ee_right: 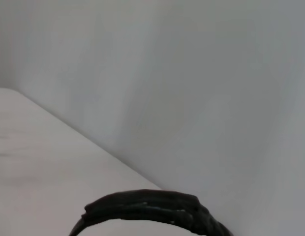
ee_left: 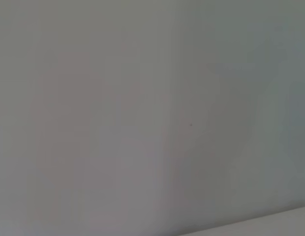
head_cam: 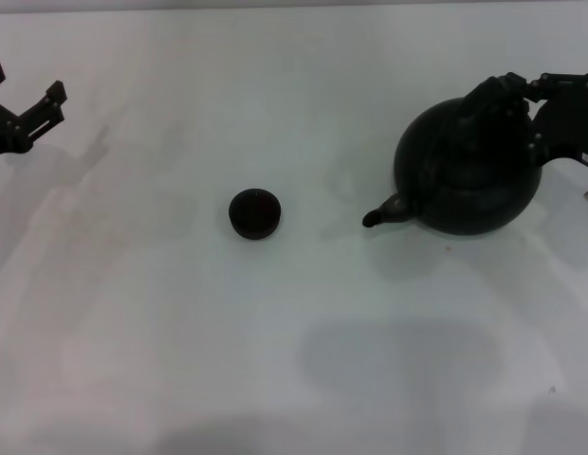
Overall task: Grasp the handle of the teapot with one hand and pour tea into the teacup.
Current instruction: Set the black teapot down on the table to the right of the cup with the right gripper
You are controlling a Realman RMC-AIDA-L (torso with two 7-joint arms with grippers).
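Observation:
The large round black teapot [head_cam: 469, 175] stands at the right of the white table [head_cam: 294, 360], its short spout [head_cam: 379, 214] pointing left toward the teacup. My right gripper [head_cam: 510, 92] reaches in from the right edge and is shut on the handle [head_cam: 491, 97] at the top of the pot. In the right wrist view the ribbed black handle [ee_right: 152, 206] arches across the lower edge. The small dark teacup [head_cam: 254, 214] sits near the table's middle, well left of the spout. My left gripper [head_cam: 27, 81] hovers open at the far left edge, holding nothing.
The left wrist view shows only a plain pale surface. A soft shadow lies on the table in front of the teapot.

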